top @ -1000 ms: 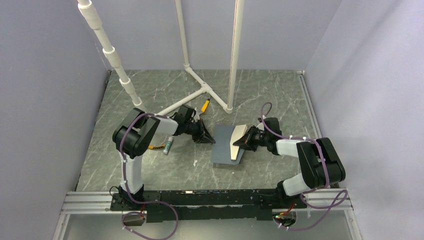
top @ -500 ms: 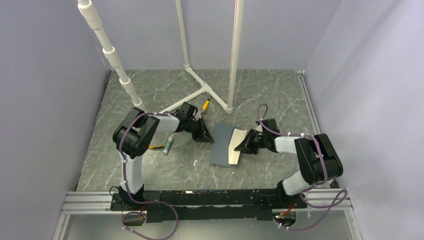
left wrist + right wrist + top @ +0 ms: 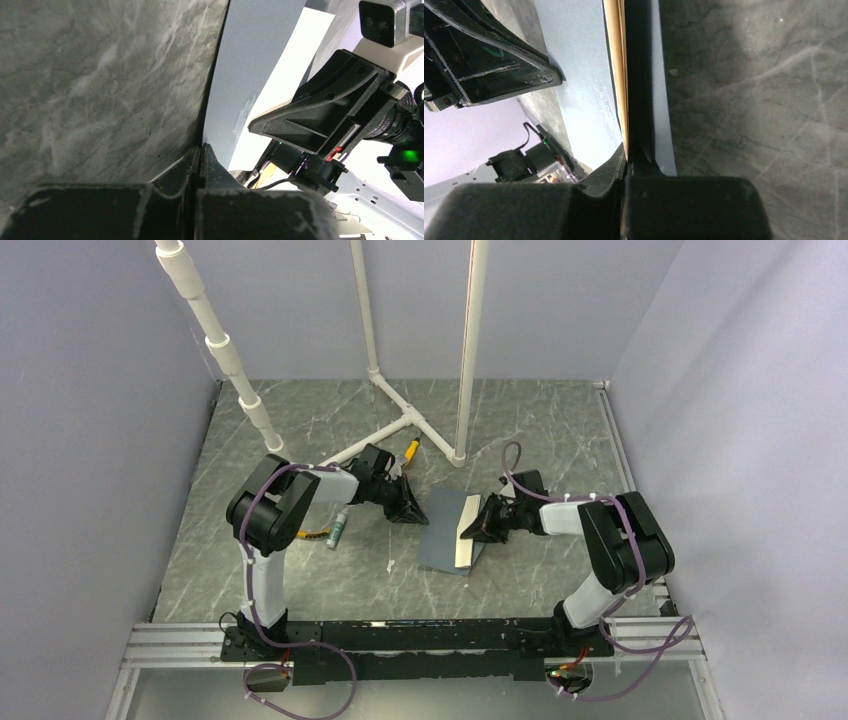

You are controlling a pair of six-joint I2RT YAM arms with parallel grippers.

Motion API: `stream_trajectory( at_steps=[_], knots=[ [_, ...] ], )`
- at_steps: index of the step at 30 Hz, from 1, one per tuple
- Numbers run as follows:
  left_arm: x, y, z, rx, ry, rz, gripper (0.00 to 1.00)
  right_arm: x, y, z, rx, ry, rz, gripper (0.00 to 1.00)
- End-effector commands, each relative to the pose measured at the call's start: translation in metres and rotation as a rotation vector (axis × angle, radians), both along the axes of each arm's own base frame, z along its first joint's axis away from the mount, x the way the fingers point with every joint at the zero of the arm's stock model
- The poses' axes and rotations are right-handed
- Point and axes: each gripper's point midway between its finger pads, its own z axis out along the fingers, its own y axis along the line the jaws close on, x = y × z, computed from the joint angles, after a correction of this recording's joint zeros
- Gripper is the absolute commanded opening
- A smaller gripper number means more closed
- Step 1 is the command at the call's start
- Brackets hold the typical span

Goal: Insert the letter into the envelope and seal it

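Against one second earlier: the right arm's elbow had swung in toward the centre. The right gripper [image 3: 477, 524] had carried the letter [image 3: 465, 533], a rectangular paper sheet showing its plain cream side, slightly left. The sheet now stood steeper and looked narrower from the top camera. The left arm had not visibly moved.

Right gripper: jaws pressed together on the letter's edge. In the right wrist view the tan edge [image 3: 614, 75] ran straight into the closed fingertips. The letter was tilted up over the right part of the envelope [image 3: 438, 540], a slate blue-grey rectangular paper envelope lying on the table. The sheet's lower long edge lay at or near the envelope's face.

Left gripper [image 3: 409, 511]: jaws pressed together, tips at the envelope's left edge [image 3: 220, 100]. Could not tell whether any paper was caught between them.

Surface: a grey-green marbled table [image 3: 330, 580]. A small white tube with a green end [image 3: 340, 530] lay left of the left gripper, and a yellow-handled tool [image 3: 411, 450] lay behind it. A white plastic pipe frame [image 3: 468, 360] stood at the back. Plain lavender walls [image 3: 100, 390] closed three sides. An aluminium rail [image 3: 180, 645] ran along the near edge and carried the arm bases.
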Motion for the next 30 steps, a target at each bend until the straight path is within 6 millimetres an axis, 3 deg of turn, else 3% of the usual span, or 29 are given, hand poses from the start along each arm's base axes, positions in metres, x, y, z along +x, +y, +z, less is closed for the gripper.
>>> stream_trajectory(
  at_steps=[1, 5, 7, 10, 20, 30],
  knots=[
    [0.005, -0.002, 0.004, -0.005, -0.045, -0.006, 0.03, 0.012, -0.006, -0.002, -0.098, -0.064, 0.012, 0.11],
    [0.007, 0.006, 0.005, 0.054, -0.064, 0.021, 0.03, 0.009, -0.021, 0.007, -0.178, -0.091, -0.035, 0.37],
    [0.008, 0.007, 0.005, 0.065, -0.067, 0.030, 0.03, 0.008, -0.029, 0.010, -0.222, -0.103, -0.060, 0.43],
    [0.010, 0.009, 0.003, 0.082, -0.062, 0.041, 0.02, 0.006, -0.032, 0.010, -0.236, -0.105, -0.072, 0.44],
    [0.007, 0.005, 0.000, 0.070, -0.043, 0.041, 0.02, 0.007, -0.016, -0.005, -0.192, -0.057, -0.051, 0.16],
    [0.000, 0.007, -0.003, 0.062, -0.006, 0.065, 0.02, 0.015, 0.017, 0.000, -0.115, -0.059, -0.042, 0.07]
  ],
)
